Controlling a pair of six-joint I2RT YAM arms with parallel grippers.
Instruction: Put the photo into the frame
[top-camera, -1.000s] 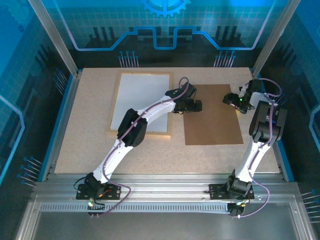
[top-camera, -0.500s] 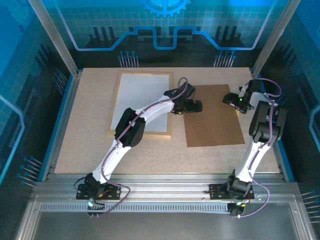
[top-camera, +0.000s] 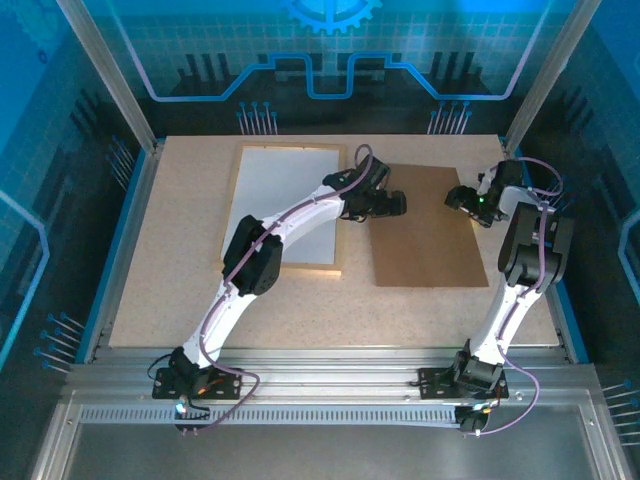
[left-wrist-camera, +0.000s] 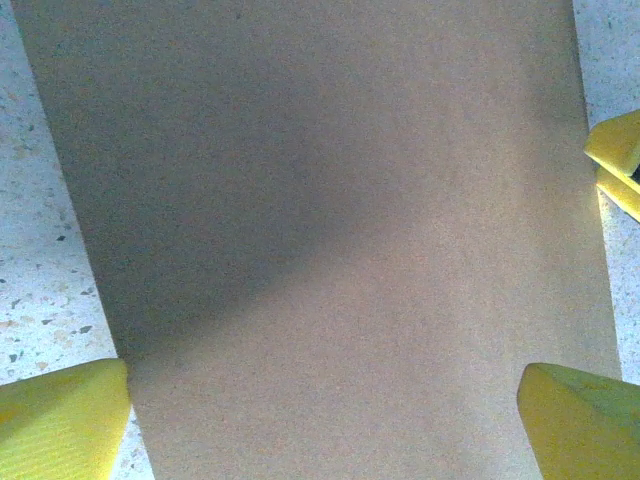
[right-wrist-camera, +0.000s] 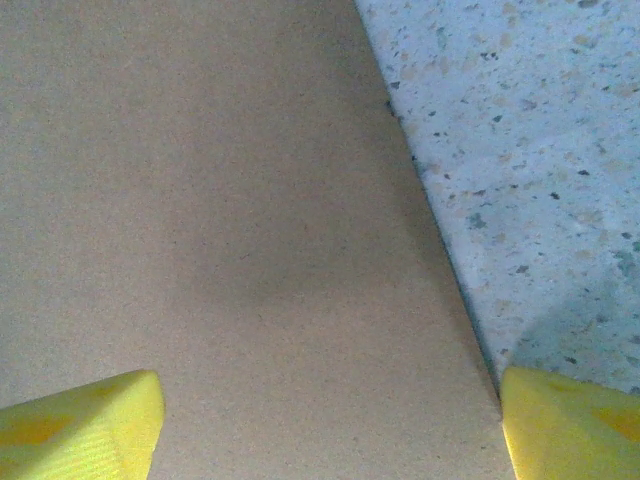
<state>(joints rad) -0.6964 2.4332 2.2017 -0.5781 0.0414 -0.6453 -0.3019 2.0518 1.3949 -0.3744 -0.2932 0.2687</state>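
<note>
Left pincer (top-camera: 392, 204): jaws wide open, holding nothing, poised over the frame-side edge of the brown board (top-camera: 430, 240). Right pincer (top-camera: 458, 197): also open and empty, over the board's opposite side.

Frame (top-camera: 230, 208) lies flat on the surface (top-camera: 170, 290), just beside the left pincer on the side away from the right one. Its long axis runs away from the arm bases. Left arm is nearer.

White sheet (top-camera: 278, 185) inside the frame may be the photo face down; cannot tell.

Pretty clearly a robotics lab cell, not a home: speckled table (top-camera: 180, 250) boxed in by aluminium posts (top-camera: 108, 75), blue see-through walls (top-camera: 450, 45) with a gear logo (top-camera: 330, 10) and circuit lines (top-camera: 330, 95), left arm (top-camera: 300, 215) and right arm (top-camera: 525, 250) bolted to a metal rail (top-camera: 330, 385).
</note>
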